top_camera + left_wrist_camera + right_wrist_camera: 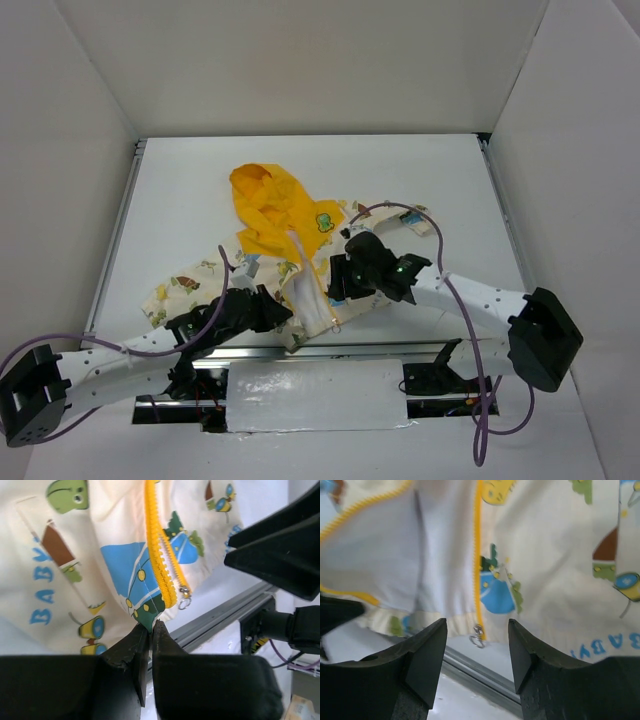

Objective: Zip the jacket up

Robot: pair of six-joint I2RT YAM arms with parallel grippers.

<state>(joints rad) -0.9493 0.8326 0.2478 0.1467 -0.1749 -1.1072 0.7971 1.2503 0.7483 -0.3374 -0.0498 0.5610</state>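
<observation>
The jacket (280,240) is spread on the desk (180,200) ahead, hem clamped in the left hand (150,625) as an anchor, while the right hand (477,625) is held open astride the zipper pull (478,636).

From overhead I see white table top (180,200), flat and matte. Plain white panels close in three sides: back wall (300,60), left wall (50,150), right wall (580,150). Thin metal rail (115,235) along table's left edge, second rail (503,210) along right edge. Silver extrusion bar (390,349) across near edge; both my wrist cameras show it as grey grooved strip. Just nearer than bar, glossy wrinkled white patch (315,398).
</observation>
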